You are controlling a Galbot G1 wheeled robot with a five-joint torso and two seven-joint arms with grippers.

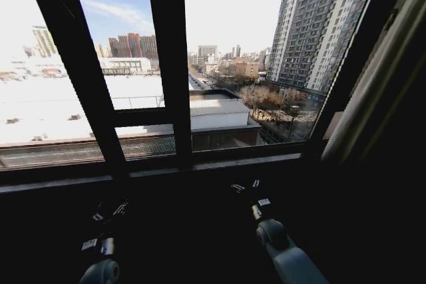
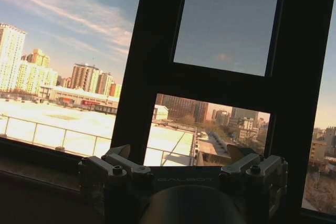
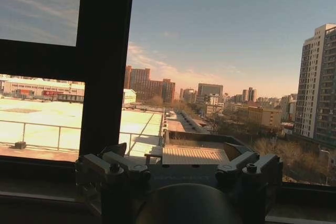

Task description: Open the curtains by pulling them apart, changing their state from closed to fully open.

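nearest to you, both arms sit low in the dark below the sill. the left gripper [image 1: 110, 212] is at the near left; in its wrist view the left gripper [image 2: 181, 156] has its fingers spread wide with nothing between them, facing the glass. the right gripper [image 1: 246, 186] is just right of centre, a little farther in toward the sill; in its wrist view the right gripper [image 3: 178, 156] is likewise spread and empty, touching nothing.

the curtains [image 1: 376, 78] show as a pale, gathered band at the far right edge of the window, leaning along the right side of the frame and well apart from both grippers. how far the fabric runs beyond that edge you cannot tell. nothing covers the panes.

the black window frame [image 1: 170, 64] stands ahead, with a thick upright bar in the middle, a slanted one to the left and a crossbar low down. the window sill [image 1: 219, 162] runs left to right just beyond the grippers. through the glass you see a flat bright rooftop [image 1: 53, 108] at left and a tall apartment block [image 1: 319, 24] at far right.
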